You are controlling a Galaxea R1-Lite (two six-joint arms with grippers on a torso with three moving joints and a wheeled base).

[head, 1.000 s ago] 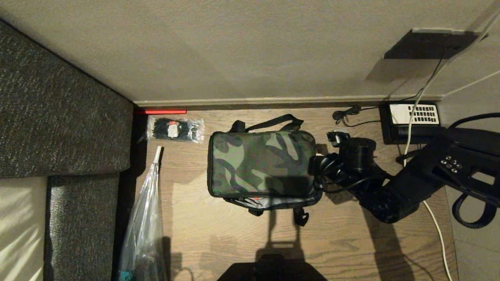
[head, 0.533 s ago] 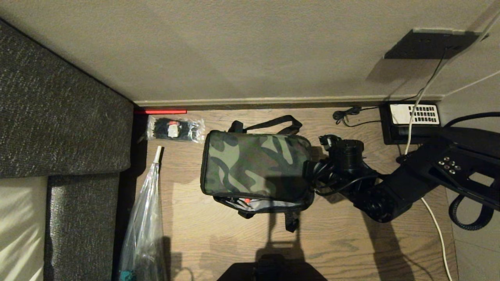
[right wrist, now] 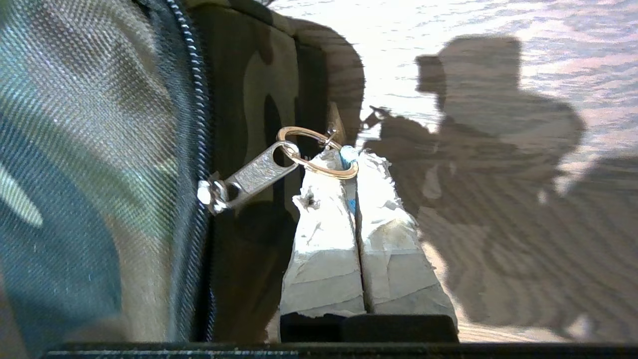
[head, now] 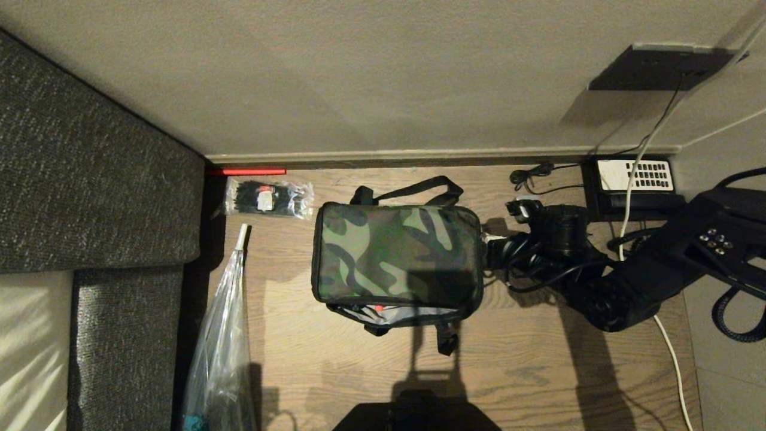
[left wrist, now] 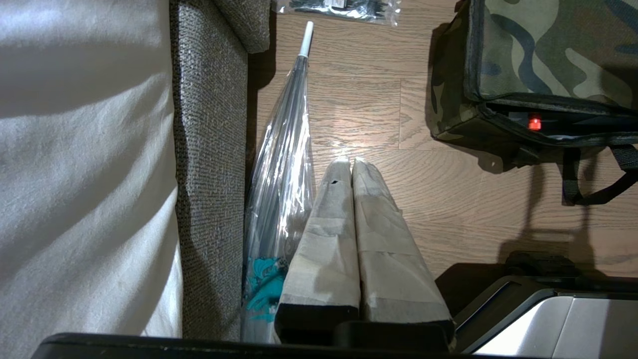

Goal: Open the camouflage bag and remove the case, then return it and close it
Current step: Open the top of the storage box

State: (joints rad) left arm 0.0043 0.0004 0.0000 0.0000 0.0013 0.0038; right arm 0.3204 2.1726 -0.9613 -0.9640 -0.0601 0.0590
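Woven camouflage bag: taped right claw pinched tight on its round metal zipper ring.

No words or numbers can be read anywhere. The desk phone has a white pad of keys, and the packet of black ties has a small label, but both are too tiny to read.
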